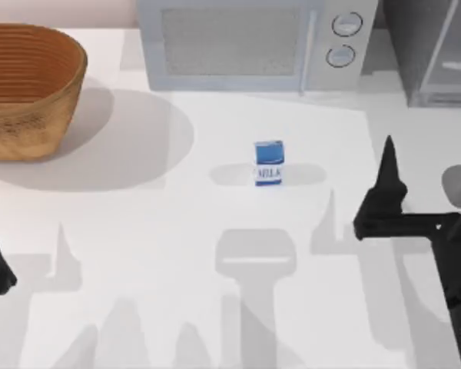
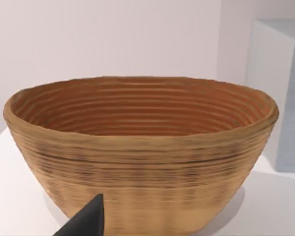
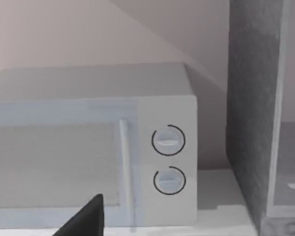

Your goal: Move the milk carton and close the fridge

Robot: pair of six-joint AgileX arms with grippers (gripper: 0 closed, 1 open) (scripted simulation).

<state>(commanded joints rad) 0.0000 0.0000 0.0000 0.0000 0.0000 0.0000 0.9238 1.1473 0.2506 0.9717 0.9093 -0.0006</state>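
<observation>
Carton (image 1: 268, 162) stands untouched mid-tabletop, so I judge my right gripper (image 1: 387, 165) must reach it first; finger state I cannot tell.

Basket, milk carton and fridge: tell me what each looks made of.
The basket looks like woven or coiled fibre, matte tan, judging by its ridged horizontal bands. The milk carton looks like printed cardboard: flat faces, blue top, white band with blue lettering. The fridge has speckled dark-grey sides, perhaps stone-look or textured metal, and a glassy door in a pale metal-like frame. Being a render, this is appearance only.
</observation>
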